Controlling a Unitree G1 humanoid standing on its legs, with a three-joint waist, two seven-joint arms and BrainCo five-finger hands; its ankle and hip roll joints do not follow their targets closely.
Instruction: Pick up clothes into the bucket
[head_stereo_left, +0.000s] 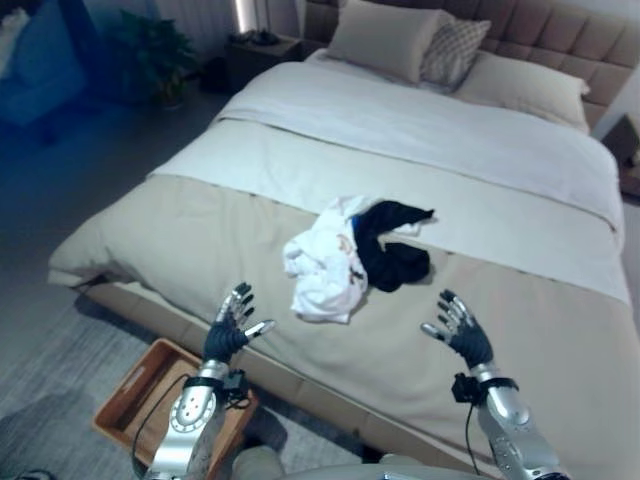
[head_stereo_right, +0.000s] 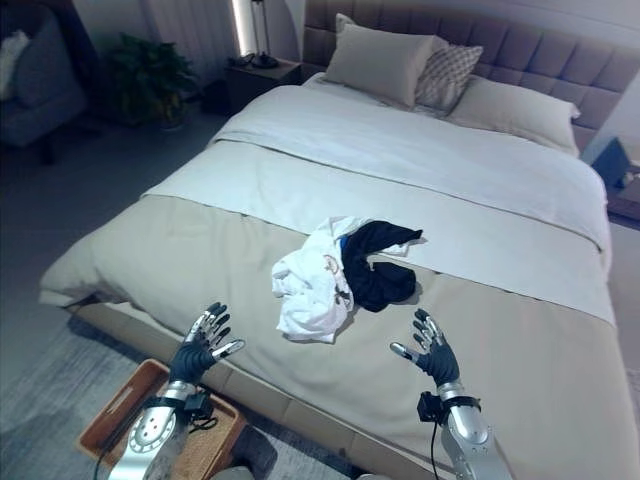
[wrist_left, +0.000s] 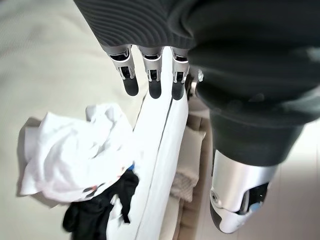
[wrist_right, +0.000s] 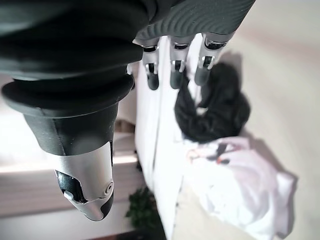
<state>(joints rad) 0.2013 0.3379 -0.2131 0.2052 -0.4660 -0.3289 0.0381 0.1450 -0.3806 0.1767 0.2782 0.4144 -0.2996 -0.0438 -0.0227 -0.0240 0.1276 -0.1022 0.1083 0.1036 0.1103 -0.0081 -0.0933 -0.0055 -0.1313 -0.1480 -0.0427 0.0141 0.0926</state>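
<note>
Both hands, left hand (head_stereo_left: 228, 335) and right hand (head_stereo_left: 462, 333), hovered open-fingered short of the white garment (head_stereo_left: 322, 262) and black garment (head_stereo_left: 390, 250) on the bed (head_stereo_left: 520, 330). Recommended: close inward together, gathering both.

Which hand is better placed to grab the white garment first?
Left, probably. The open left hand hovers nearer the white garment; the right hand sits nearer the black garment.
</note>
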